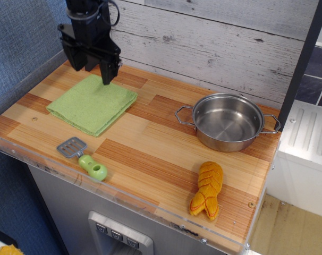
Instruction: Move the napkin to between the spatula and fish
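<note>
pincer: fingers spread, empty | over far edge of napkin | contact: cannot tell

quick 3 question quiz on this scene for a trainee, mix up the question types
1. True or false: the gripper is holding the napkin.
2. Which thing lies nearest the pot? A) spatula B) fish C) napkin
3. Fill in: the spatula's handle is ____ in colour.

Key
1. False. The gripper is open above the napkin's far edge, and the napkin lies flat on the counter.
2. B. The fish lies just in front of the pot; the spatula and napkin are at the left end.
3. Green.
</note>
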Controlling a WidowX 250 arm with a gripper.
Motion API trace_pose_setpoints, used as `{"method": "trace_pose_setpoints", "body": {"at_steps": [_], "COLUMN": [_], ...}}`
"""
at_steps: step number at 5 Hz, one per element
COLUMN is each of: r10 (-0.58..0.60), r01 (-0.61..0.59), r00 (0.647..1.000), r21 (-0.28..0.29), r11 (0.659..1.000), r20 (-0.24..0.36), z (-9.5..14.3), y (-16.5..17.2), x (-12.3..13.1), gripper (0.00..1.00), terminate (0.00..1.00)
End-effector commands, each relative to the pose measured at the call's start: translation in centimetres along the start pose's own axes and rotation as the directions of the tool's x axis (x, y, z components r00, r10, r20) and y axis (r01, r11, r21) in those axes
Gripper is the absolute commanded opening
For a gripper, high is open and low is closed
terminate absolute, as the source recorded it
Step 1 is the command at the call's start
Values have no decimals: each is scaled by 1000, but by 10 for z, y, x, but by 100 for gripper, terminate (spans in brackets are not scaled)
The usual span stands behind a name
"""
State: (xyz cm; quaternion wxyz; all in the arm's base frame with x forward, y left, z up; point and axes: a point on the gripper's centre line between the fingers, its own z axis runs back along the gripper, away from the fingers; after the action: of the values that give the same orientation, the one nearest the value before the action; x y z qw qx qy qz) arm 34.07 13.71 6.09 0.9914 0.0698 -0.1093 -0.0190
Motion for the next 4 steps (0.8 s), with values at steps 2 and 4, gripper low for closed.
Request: {"method": "trace_pose_setpoints", "body": {"at_steps": [2,4], "r10": [82,181], "r01": [-80,-177], "r00": [995,979], "r21": [42,51], "r11": [996,983], "r20": [-48,-92], "z": [-9,-24], "y": [12,11], "x": [-22,-32], "gripper": [100,100], "terminate": [0,0]}}
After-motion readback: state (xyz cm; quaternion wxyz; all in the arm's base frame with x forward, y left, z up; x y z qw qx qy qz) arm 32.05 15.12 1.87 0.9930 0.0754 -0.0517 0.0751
